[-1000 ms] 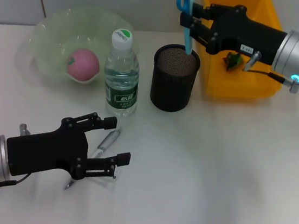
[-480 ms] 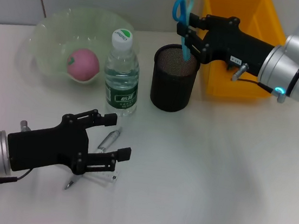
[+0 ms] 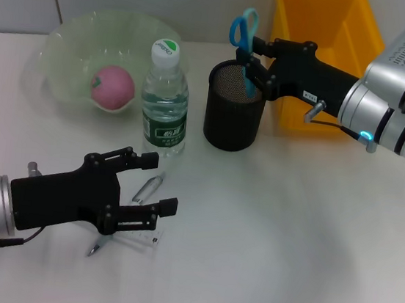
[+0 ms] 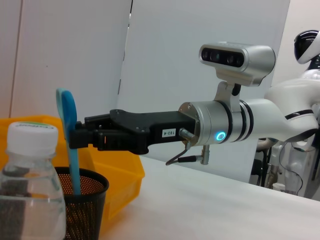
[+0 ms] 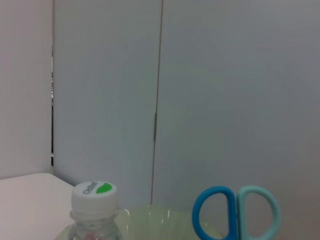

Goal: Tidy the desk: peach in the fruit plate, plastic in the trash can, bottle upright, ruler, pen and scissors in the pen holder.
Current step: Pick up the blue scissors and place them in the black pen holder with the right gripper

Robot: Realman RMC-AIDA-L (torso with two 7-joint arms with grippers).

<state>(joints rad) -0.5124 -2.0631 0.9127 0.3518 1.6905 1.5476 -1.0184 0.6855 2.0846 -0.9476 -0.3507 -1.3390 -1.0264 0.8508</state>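
R gripper [image 3: 255, 63] clamped on blue scissors [image 3: 245, 35], blades down inside mesh pen holder [image 3: 233, 115] for drop-in. L gripper [image 3: 138, 192] fingers apart, straddling pen [image 3: 144, 191] on desk.

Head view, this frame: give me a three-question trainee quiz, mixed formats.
1. True or false: the bottle stands upright.
2. What does the right gripper hold over the pen holder? A scissors B ruler C pen
3. Fill in: the peach lies in the ___.

Key: 1 true. 2 A, the scissors, blades down in the holder. 3 fruit plate. The left gripper is open above the pen.
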